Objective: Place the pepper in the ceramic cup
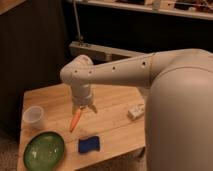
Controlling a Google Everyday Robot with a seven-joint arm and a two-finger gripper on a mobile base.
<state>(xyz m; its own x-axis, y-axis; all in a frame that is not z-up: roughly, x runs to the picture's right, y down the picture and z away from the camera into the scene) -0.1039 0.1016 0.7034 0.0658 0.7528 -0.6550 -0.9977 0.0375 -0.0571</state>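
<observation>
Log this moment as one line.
gripper over wooden table, at pepper top end | pepper tilted, apart from ceramic cup, not in it | placement pending

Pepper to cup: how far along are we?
Done: the claw is open above the pepper, which lies tilted on the middle of the wooden table.
In hand: the reach for the pepper. The claw is to the right of the ceramic cup, not above it.
Left: grasp and lift the pepper, shift over the cup near the table's left edge, lower and release. Nothing orange shows in the cup.
</observation>
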